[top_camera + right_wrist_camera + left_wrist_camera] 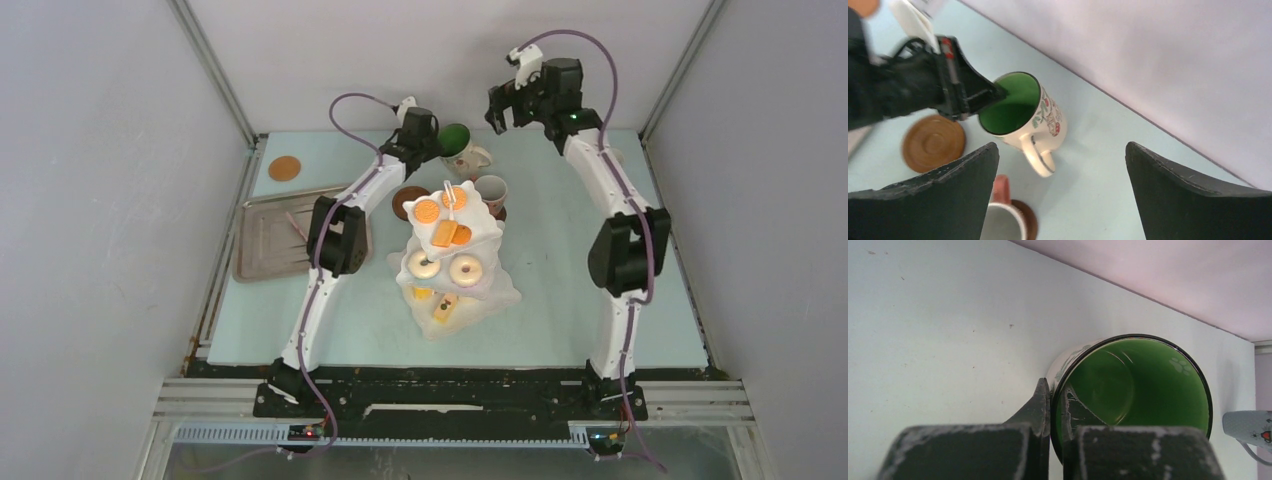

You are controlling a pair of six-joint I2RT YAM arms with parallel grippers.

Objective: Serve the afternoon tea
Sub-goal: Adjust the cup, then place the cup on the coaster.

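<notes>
- Left wrist view: left gripper is clamped on the rim of the green-inside mug, one finger inside the wall and one outside.
- The mug is at the far side of the table, behind the three-tier stand. It is near a bare coaster but not on it.
- Right gripper is raised over the far edge, jaws wide apart, holding nothing.
- Handling, my read: glazed ceramic, so stiff, fairly heavy, slick and prone to chipping. A rim pinch lets it swing, so move slowly. The handle on its right side is the other place to hold it.
- Hidden: the mug base is out of sight in the left wrist view, and the right wrist view shows the mug's lower end but no clear gap or contact under it, so I can't tell if it's lifted or resting.
- A pinkish sliver by the small pale mug is cropped and unidentifiable.
</notes>
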